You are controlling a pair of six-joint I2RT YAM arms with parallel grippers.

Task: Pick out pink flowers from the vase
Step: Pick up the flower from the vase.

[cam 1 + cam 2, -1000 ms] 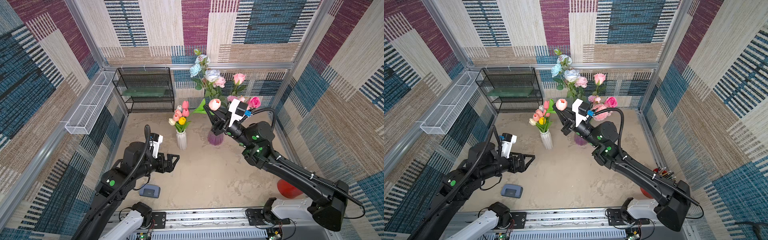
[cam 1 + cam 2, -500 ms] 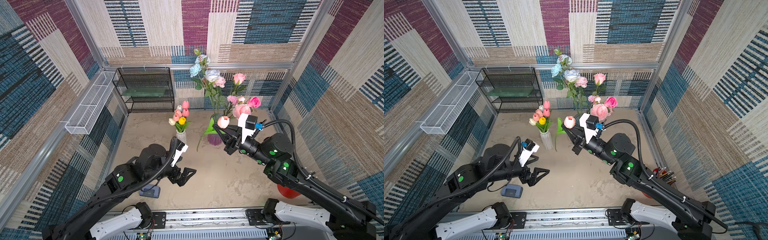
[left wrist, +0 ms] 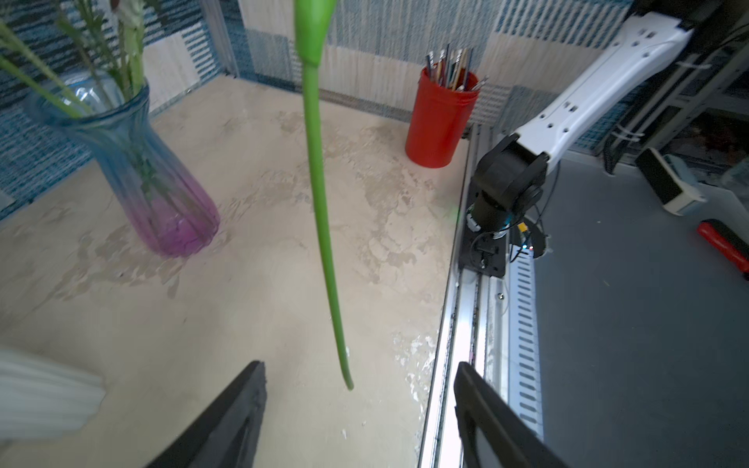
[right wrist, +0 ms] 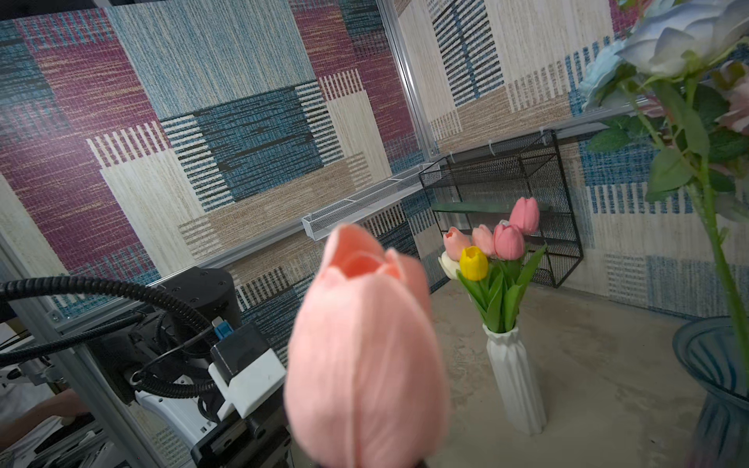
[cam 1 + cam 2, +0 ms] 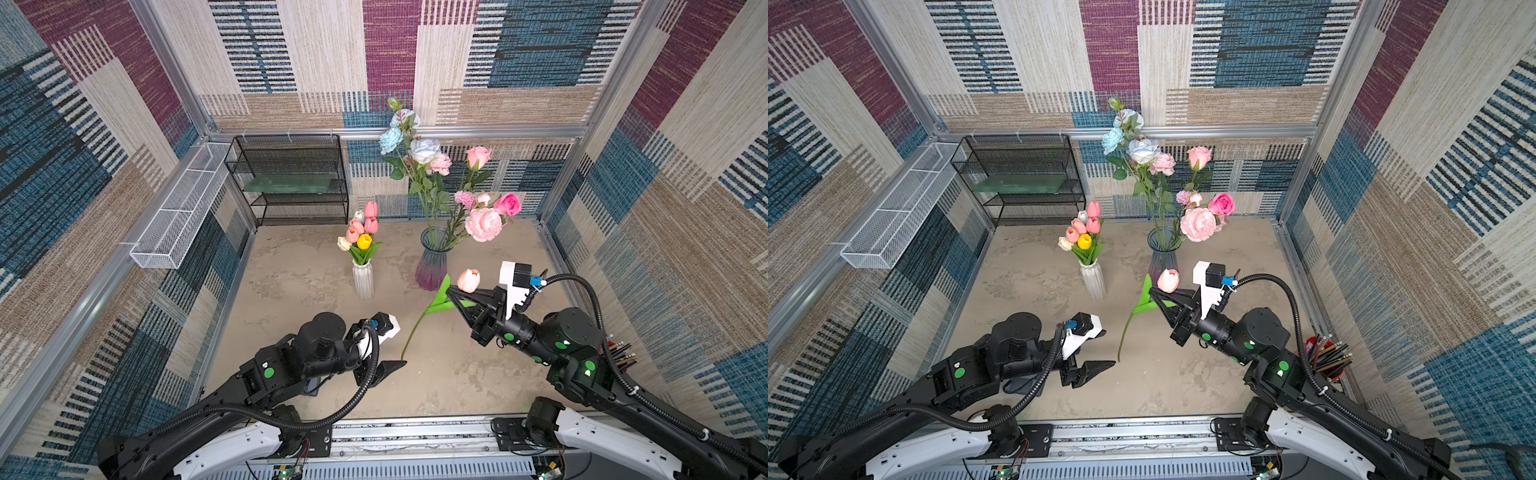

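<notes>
Left wrist view: left tool [image 3: 360, 366] apart, pink tulip [image 3: 320, 182] stem end between jaws, touching neither; glass vase [image 3: 162, 194], red pencil cup [image 3: 435, 117] beyond. Right tool [image 5: 454, 297] clamped on stem.

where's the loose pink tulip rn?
In both top views the pink tulip sits right of centre, held in the right gripper just in front of the glass vase; its stem tip hangs between the open jaws of the left gripper.
</notes>
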